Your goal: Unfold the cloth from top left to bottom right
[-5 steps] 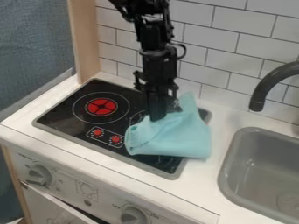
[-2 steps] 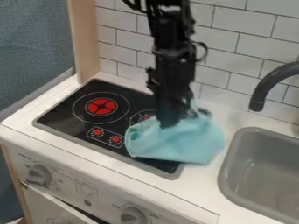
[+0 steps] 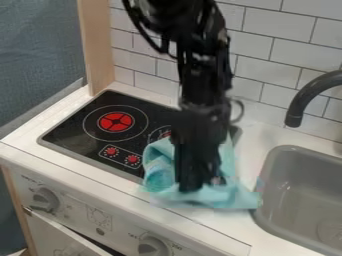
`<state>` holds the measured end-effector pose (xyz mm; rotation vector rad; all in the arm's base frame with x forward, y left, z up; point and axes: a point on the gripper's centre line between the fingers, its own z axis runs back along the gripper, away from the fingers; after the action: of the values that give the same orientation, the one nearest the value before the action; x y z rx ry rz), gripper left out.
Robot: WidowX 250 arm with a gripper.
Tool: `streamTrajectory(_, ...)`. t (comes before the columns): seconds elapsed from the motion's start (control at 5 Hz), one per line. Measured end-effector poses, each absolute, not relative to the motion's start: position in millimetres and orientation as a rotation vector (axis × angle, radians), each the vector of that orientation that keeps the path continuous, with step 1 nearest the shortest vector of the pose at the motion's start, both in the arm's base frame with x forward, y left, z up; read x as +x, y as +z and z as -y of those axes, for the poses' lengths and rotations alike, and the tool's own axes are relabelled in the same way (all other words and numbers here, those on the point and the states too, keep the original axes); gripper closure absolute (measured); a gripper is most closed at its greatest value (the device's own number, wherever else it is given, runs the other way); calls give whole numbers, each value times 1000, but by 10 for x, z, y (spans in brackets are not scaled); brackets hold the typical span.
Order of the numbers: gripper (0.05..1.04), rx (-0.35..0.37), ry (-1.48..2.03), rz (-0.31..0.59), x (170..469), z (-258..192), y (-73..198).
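The black gripper (image 3: pixel 192 184) hangs down over the front right part of the stove, shut on the light blue cloth (image 3: pixel 233 196). The cloth lies bunched around the fingers, partly on the cooktop and partly on the white counter, and its right corner comes close to the sink's left rim. To the left of the gripper a rounded fold of it shows. The gripper and arm hide the cloth's middle.
The black cooktop (image 3: pixel 73 128) with a red burner extends to the left. At the right are a grey sink (image 3: pixel 300 200) and a dark faucet (image 3: pixel 314 92). A tiled wall (image 3: pixel 267 70) stands behind, and a wooden post (image 3: pixel 97 45) at back left.
The gripper has moved toward the counter's front and slightly right. The cloth has been drawn along with it, its lower edge now farther forward and its right corner nearer the sink.
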<state>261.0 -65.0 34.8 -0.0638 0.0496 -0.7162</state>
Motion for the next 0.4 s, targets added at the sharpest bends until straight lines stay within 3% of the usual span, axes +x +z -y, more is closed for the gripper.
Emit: streamTrajectory(0.4, 942, -16, -728, -90, 2466, 644, 256)
